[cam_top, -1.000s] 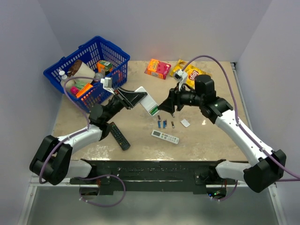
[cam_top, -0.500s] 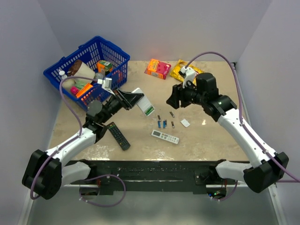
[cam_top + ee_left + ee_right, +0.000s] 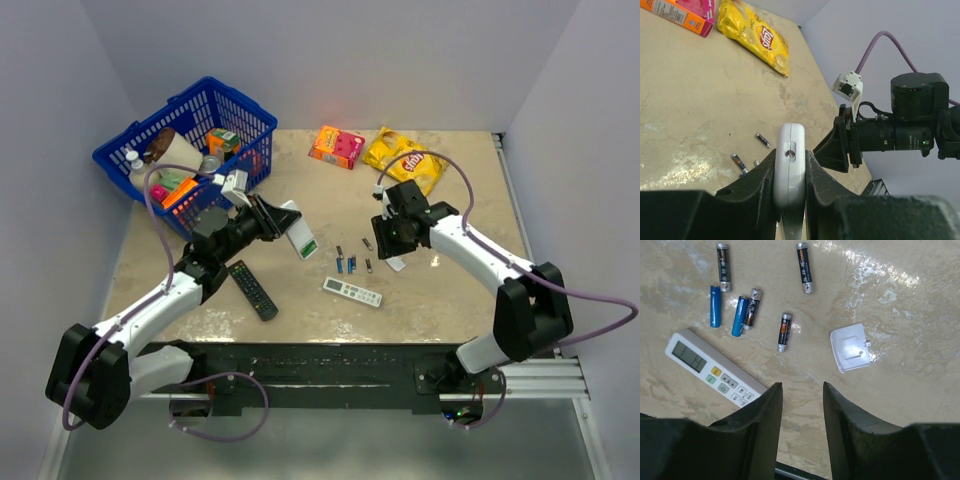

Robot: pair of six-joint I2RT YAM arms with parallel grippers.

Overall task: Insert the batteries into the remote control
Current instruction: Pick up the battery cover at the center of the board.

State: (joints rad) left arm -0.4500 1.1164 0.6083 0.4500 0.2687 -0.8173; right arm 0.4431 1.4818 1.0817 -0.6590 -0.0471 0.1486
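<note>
Since the empty, parted right gripper [image 3: 801, 387] has been lowered over the batteries [image 3: 784, 332], pickup is expected; the remote control [image 3: 791, 137] is clamped by the left gripper [image 3: 790, 159].

The beige stone-look table [image 3: 420, 310] carries a blue basket [image 3: 258, 148] at its far left corner, an orange and pink box [image 3: 337, 146] and a yellow chip bag [image 3: 405, 158] along the back. Mid-table lie the batteries [image 3: 753, 308], six loose cells, two blue and four dark. Just beside them is a slim white remote [image 3: 715, 369] and a small white piece [image 3: 851, 347], possibly a battery cover. A black remote [image 3: 254, 289] lies nearer, to the left.
</note>
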